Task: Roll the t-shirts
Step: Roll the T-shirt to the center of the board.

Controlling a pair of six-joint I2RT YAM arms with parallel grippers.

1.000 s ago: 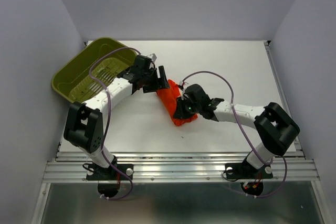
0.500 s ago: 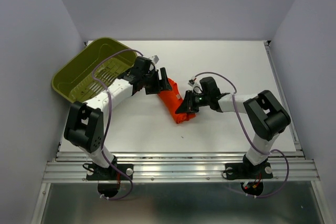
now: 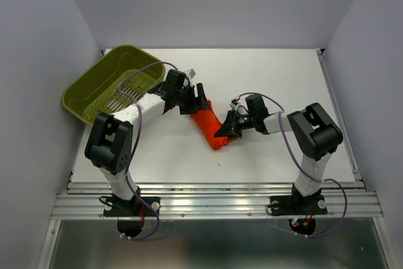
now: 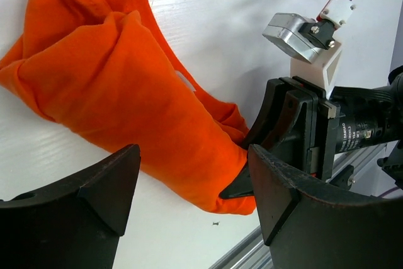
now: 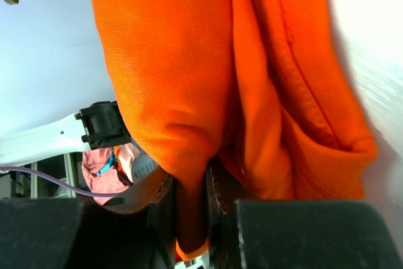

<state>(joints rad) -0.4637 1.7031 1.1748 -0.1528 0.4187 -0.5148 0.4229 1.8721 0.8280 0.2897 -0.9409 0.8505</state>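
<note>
Right arm [image 3: 277,121] sits tucked closer than a second ago; right fingers [image 5: 141,196] pinch a fold at the lower end of the orange t-shirt [image 3: 210,127], bunched mid-frame on the table [image 3: 283,80], while left fingers [image 4: 82,212] hang spread over its upper end. Soft, light, floppy, so I'd grab hems.

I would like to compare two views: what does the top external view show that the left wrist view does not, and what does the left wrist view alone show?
Only the top external view: the olive-green basket at the left edge of the white table, and both arms whole, down to their bases. Only the left wrist view: the cloth's seams and folds up close. Both: the left gripper with its jaws wide apart, and the orange t-shirt bunched into a long bundle, with the right gripper pinching one end.
</note>
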